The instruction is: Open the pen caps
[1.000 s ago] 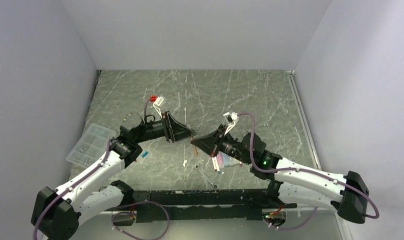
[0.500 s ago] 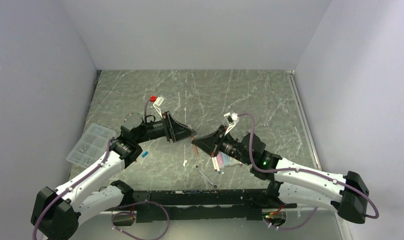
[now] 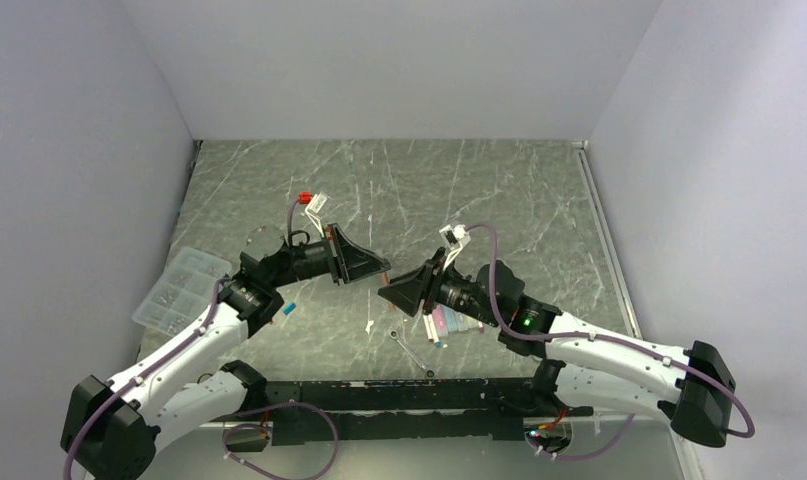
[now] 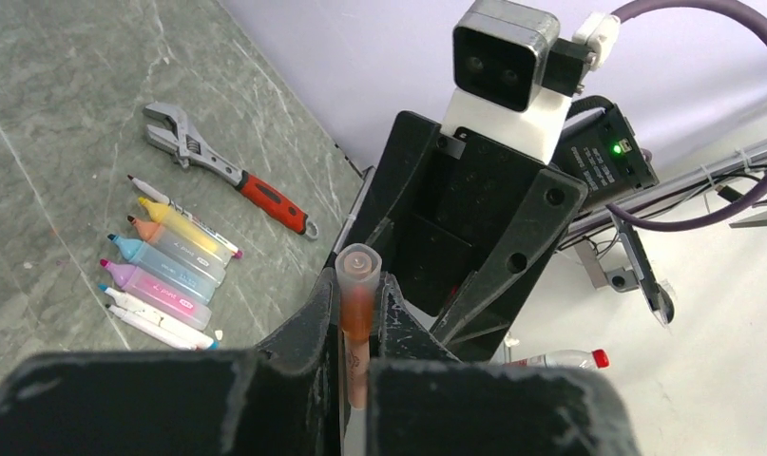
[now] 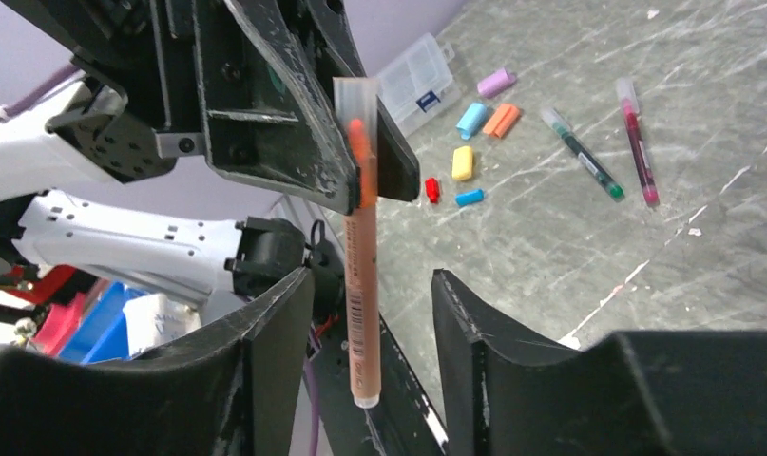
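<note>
Left fingers (image 4: 313, 323) pinch orange pen (image 4: 357, 309), right gripper (image 5: 370, 280) flanking, wrench (image 4: 218, 169) beyond.

Marble table (image 3: 479, 190) bears highlighters (image 4: 165, 256), wrench (image 4: 229, 173), caps (image 5: 463, 162), box (image 3: 182, 287).

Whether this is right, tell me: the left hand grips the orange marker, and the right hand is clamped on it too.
Not the right hand: the right wrist view shows its jaws apart, clear of the orange marker on both sides. The left hand does grip it.
</note>
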Available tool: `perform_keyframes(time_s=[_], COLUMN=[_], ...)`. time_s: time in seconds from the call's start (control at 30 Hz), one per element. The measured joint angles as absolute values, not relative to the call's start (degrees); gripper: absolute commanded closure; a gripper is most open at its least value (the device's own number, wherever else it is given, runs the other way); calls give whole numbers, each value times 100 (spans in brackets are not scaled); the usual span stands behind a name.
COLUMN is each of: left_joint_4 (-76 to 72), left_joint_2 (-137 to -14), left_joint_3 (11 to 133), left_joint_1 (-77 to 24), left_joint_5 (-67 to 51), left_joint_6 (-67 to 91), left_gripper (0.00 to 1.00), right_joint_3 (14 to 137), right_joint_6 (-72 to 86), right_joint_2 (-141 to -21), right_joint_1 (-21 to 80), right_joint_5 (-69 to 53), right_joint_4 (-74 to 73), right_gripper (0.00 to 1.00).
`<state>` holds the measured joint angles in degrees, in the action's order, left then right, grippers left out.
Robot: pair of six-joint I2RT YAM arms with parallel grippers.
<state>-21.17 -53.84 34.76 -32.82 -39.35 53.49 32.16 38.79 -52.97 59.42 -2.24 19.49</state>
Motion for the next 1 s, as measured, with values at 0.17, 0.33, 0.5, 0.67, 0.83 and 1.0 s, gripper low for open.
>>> perform_keyframes(time_s=[0.17, 0.33, 0.5, 0.67, 0.83, 1.0], left_joint_4=[-2112, -2178, -2296, -2292, -2292, -2329], left_joint_2=[-5323, -5349, -5374, -5374, -5374, -5374], left_joint_3=[3476, 3476, 3476, 3476, 3476, 3474], left_joint_1=[-3282, -3282, -3282, -3282, -3282, -3282], left_joint_5=[-3948, -4021, -4075, -4075, -4073, -4069], left_joint_6=[5321, 5345, 5395, 5422, 5430, 5472], left_gripper=[100, 100, 100, 100, 100, 100], right_joint_3=[3312, 3328, 3330, 3336, 3336, 3336], right_joint_6=[3861, 3972, 4158, 4362, 4554, 4731], right_joint_2=[-5277, -5280, -5347, -5570, -5717, -5817], right_joint_1=[5616, 5461, 5389, 5349, 5330, 5295], right_joint_5=[-799, -1177, -1409, -1577, -1684, -1710], right_joint_4=[1614, 1592, 1706, 1975, 2220, 2458], right_gripper=[55, 62, 64, 68, 69, 86])
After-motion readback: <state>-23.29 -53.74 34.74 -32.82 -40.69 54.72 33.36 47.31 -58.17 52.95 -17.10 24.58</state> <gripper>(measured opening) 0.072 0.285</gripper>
